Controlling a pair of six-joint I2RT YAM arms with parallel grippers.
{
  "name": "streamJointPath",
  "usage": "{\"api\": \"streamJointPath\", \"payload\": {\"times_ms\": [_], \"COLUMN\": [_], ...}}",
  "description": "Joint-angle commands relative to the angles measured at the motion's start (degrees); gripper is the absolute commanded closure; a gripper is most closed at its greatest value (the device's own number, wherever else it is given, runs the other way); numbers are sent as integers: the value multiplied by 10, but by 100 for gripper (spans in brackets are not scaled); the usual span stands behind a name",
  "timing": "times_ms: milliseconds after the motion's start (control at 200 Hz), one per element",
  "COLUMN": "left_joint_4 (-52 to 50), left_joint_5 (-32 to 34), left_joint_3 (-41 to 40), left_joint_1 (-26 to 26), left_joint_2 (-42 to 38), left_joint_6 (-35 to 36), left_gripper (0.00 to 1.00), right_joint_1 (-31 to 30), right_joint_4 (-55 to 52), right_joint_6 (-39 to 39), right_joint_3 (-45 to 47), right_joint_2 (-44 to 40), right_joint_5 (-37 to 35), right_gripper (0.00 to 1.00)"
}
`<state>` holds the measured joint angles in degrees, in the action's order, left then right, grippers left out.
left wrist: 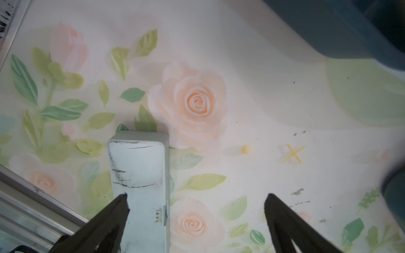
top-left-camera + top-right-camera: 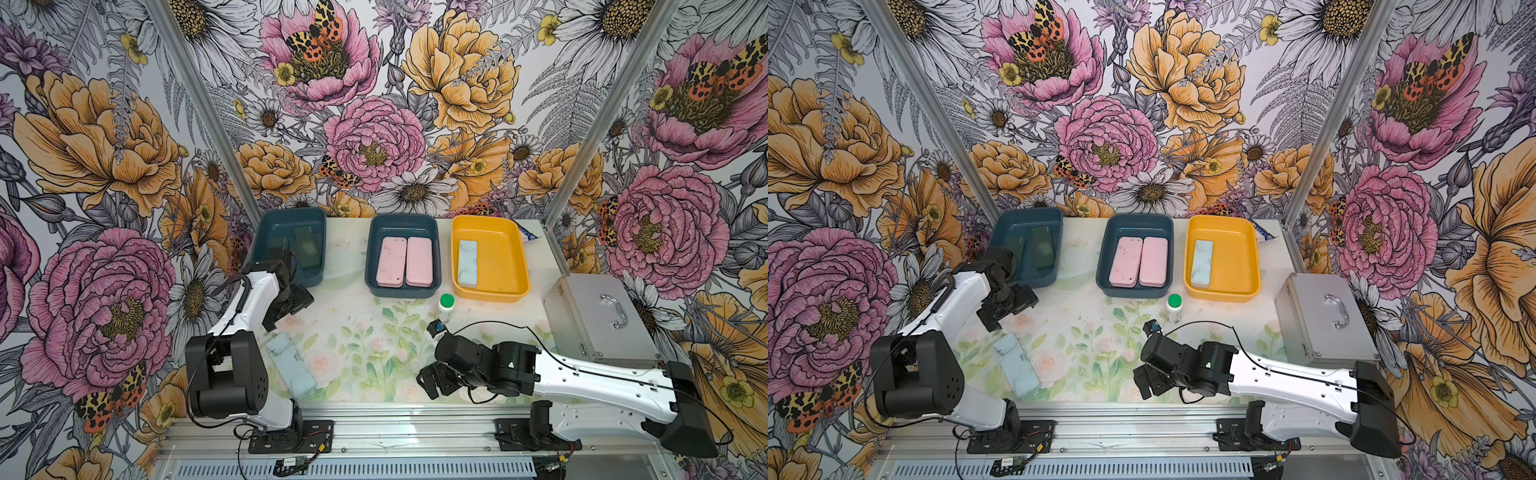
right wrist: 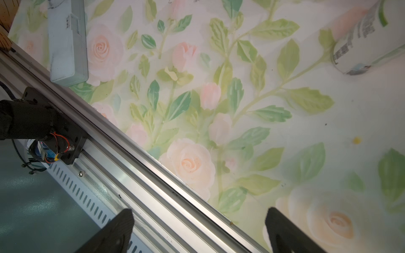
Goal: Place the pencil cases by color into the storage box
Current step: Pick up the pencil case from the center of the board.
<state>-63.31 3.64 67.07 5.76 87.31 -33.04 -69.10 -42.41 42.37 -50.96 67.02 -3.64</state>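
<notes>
Floral print covers my table (image 2: pixel 365 332) and walls (image 2: pixel 374 124). The light blue pencil case (image 2: pixel 289 368) lies flat, long axis slanting front-to-back. Both jaws stand spread, empty.

Left arm (image 2: pixel 249 299) folded, left jaws wide apart, right arm (image 2: pixel 602 382) outstretched, right jaws wide apart

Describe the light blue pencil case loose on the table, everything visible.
The light blue pencil case is a flat oblong box with rounded corners, hard-looking, its lid scuffed with dark smudges and a small clasp on one long side. It is closed and lies flat on the floral table, near the front edge on the robot's left side. The open left gripper hangs over one end; contact unclear.
</notes>
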Motion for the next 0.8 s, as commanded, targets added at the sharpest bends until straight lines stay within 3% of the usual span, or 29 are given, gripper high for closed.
{"api": "streamJointPath", "payload": {"times_ms": [0, 115, 305, 525, 795], "left_joint_4": [16, 17, 19, 13, 32], "left_joint_5": [-75, -111, -105, -67, -62], "left_joint_3": [5, -28, -45, -68, -95], "left_joint_1": [35, 72, 92, 92, 89], "left_joint_2": [32, 31, 19, -8, -15], "left_joint_6": [11, 17, 62, 108, 89], "left_gripper": [1, 1, 1, 1, 1], "right_joint_1": [-7, -17, -27, -36, -37], "right_joint_4": [22, 22, 50, 62, 64], "right_joint_6": [-44, -65, -61, -47, -41], "right_joint_3": [-48, -77, -73, -46, -24], "right_joint_2": [43, 85, 91, 75, 67], "right_joint_5": [37, 28, -2, -36, -39], "right_gripper": [3, 3, 3, 3, 3]}}
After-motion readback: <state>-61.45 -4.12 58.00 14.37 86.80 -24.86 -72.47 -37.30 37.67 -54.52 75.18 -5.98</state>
